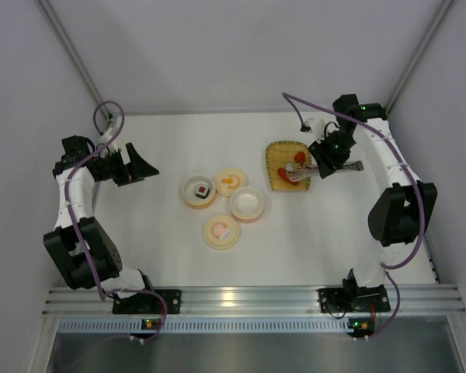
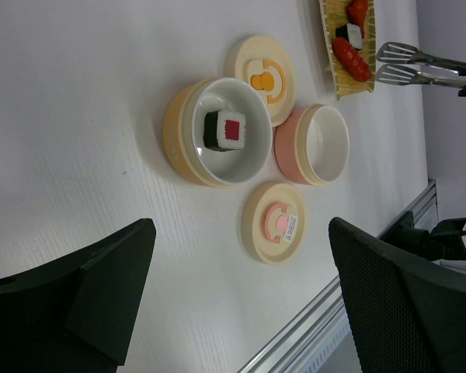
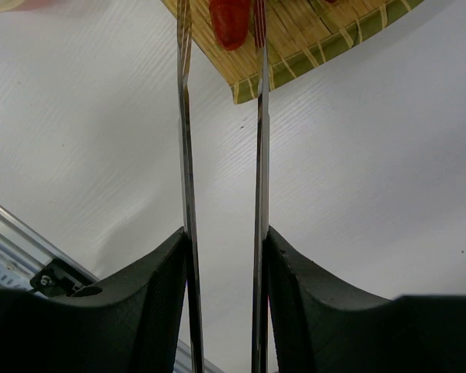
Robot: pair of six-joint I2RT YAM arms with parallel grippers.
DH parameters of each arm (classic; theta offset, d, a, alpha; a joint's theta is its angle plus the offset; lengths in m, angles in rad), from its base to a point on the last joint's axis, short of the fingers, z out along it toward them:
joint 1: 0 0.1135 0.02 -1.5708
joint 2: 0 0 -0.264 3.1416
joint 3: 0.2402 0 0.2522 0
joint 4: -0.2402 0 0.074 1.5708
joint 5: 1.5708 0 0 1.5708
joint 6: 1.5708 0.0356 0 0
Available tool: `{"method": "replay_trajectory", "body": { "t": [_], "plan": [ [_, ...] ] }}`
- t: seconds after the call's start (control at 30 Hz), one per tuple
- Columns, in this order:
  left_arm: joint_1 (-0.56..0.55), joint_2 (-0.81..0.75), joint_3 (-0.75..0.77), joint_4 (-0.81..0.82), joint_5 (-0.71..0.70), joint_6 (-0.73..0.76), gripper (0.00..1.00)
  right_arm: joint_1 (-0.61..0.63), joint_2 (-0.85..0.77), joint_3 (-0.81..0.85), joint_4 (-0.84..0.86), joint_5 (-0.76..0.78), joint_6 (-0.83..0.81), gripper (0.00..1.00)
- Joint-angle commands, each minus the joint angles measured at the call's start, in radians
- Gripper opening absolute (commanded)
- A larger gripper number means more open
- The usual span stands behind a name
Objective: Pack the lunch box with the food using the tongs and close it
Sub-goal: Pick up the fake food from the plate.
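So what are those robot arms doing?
The right gripper holds the tongs, with their tips by the red sausage on the tray. One sushi roll already sits in the yellow bowl. The left gripper hangs open, off to the side.

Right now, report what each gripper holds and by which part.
Right gripper holds the tongs, clamped across both arms from outside, roughly mid-length. Left gripper is open, holding nothing.

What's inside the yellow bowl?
One sushi roll, black and white with a red middle, sits inside the yellow bowl. Nothing else shows. The bit of bowl floor under the roll is covered.
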Motion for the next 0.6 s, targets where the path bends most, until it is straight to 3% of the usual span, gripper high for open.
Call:
{"method": "replay_trajectory", "body": {
  "t": [0.0, 0.57],
  "plan": [
    [0.003, -0.018, -0.002, 0.026, 0.033, 0.018, 0.98, 0.017, -0.031, 0.013, -0.039, -0.014, 0.019, 0.41],
    [0.002, -0.008, -0.008, 0.032, 0.033, 0.017, 0.98, 0.054, 0.025, 0.023, 0.008, 0.008, 0.054, 0.42]
  ]
}}
